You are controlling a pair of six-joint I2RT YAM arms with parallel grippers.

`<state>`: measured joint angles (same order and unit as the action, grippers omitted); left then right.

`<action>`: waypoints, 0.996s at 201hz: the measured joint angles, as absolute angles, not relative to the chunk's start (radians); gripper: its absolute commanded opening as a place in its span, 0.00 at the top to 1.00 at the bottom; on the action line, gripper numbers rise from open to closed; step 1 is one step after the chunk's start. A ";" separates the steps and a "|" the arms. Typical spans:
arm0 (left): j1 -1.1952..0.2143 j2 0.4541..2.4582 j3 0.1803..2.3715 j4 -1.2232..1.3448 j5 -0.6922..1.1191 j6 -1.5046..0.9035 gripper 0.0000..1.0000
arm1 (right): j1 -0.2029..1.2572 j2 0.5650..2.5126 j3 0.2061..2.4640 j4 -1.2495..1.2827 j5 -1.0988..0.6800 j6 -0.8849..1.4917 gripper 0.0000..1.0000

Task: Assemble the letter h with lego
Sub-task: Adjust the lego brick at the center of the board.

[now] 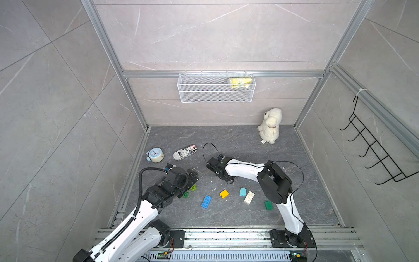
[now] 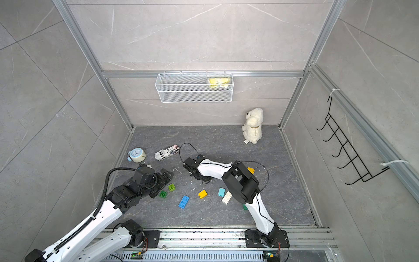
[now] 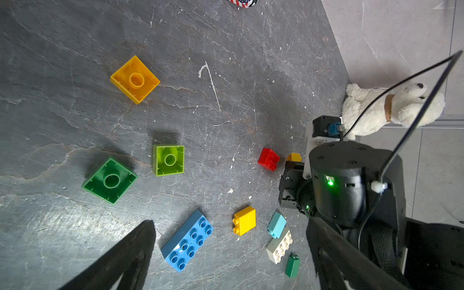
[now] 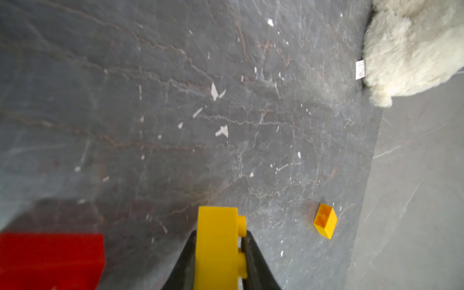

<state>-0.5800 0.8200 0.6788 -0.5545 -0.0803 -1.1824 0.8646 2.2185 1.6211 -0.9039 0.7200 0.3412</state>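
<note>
Lego lies loose on the dark floor. In the left wrist view an orange brick (image 3: pixel 135 79), a lime one (image 3: pixel 168 160) and a green one (image 3: pixel 110 180) lie studs down. Closer in are a blue oblong brick (image 3: pixel 187 244), a yellow brick (image 3: pixel 244 221), a light blue one (image 3: pixel 276 224), a white oblong one (image 3: pixel 279 246) and a dark green one (image 3: pixel 268 159). My left gripper (image 3: pixel 231 223) hangs open and empty above these, over the lime brick (image 1: pixel 193 187) in a top view. My right gripper (image 4: pixel 218 241) is shut on a yellow brick (image 4: pixel 217 246), beside the red brick (image 4: pixel 50 258).
A white plush toy (image 1: pixel 270 125) sits at the back right corner. A clock (image 1: pixel 155 155) and a printed pouch (image 1: pixel 185 152) lie at the left. A wire basket (image 1: pixel 216 87) hangs on the back wall. A small yellow brick (image 4: pixel 325 224) lies further right.
</note>
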 measured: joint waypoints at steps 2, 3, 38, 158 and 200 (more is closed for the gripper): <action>-0.579 0.820 0.678 -0.554 -0.077 -1.182 0.02 | 0.864 2.223 1.628 -0.908 0.722 0.342 0.68; -0.579 0.820 0.678 -0.554 -0.077 -1.181 0.02 | 0.864 2.226 1.632 -0.911 0.722 0.339 0.67; -0.577 0.819 0.675 -0.556 -0.066 -1.179 0.01 | 0.865 2.265 1.681 -0.953 0.720 0.310 0.55; -0.575 0.855 0.674 -0.554 -0.032 -1.169 0.01 | 0.846 2.131 1.625 -0.871 0.446 0.303 0.49; -0.575 0.869 0.675 -0.554 -0.019 -1.146 0.02 | 0.772 1.971 1.467 -0.750 0.284 0.356 0.42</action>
<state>-0.5755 0.8688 0.6754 -0.5537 -0.0189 -1.1461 0.7719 1.9705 1.4666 -0.7498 0.2840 0.3561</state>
